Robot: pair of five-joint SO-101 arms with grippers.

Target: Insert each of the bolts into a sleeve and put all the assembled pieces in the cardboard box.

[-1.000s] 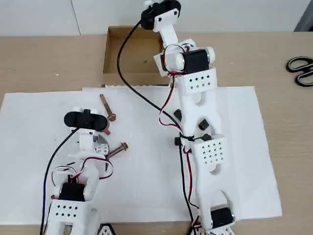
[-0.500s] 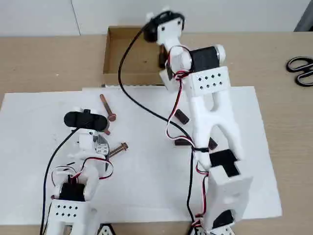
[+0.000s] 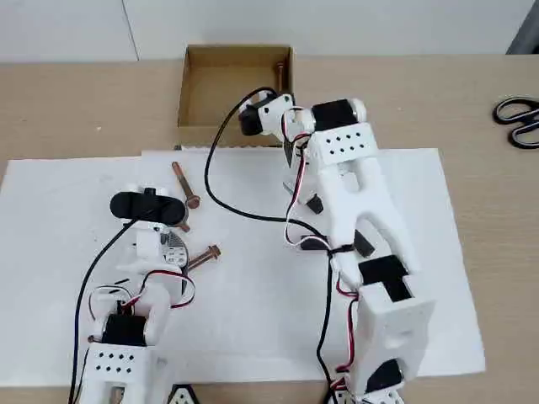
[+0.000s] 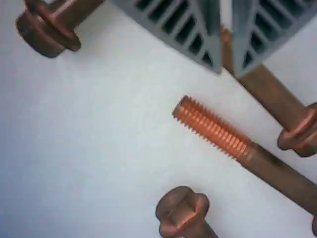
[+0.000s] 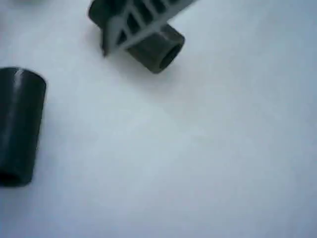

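The cardboard box stands at the back, and one copper bolt lies against its right wall. My right gripper hangs open just in front of the box, over the paper's far edge. Its finger hovers over a black sleeve, and another sleeve lies nearby. Black sleeves lie beside the right arm. My left gripper hangs empty above a bolt, low over the paper. Loose bolts lie around it, and one bolt lies farther back.
A white paper sheet covers the middle of the table. Scissors lie at the far right on the bare wood. The right arm's cable loops over the paper between the arms.
My right arm has drawn back from over the box to the paper's far edge, and a bolt now shows inside the box. The left arm has kept still.
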